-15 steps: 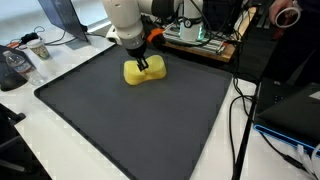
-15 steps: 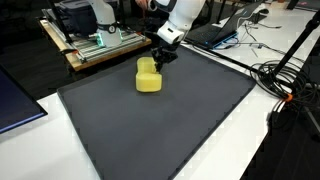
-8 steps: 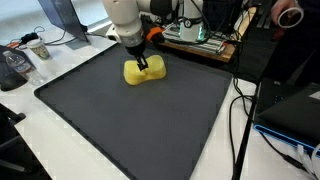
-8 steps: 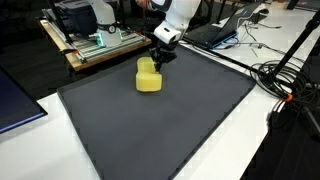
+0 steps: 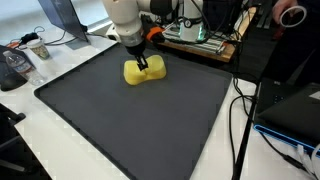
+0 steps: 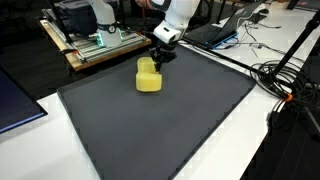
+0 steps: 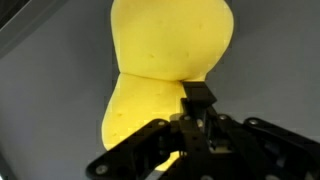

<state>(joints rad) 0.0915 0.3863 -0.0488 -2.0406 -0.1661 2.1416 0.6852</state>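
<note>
Nothing has shifted in the last half second: the gripper [image 7: 197,100] stays pinched shut on the yellow sponge [image 7: 165,50], which lies near the far edge of the dark mat [image 5: 130,130]. The grasp seems made, so a lift would call for keeping that squeeze

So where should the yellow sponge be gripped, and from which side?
At its narrow waist, from straight above: the yellow sponge lies flat on the dark mat, with lobes bulging either side of a pinched middle. The gripper is shut on it there.
</note>
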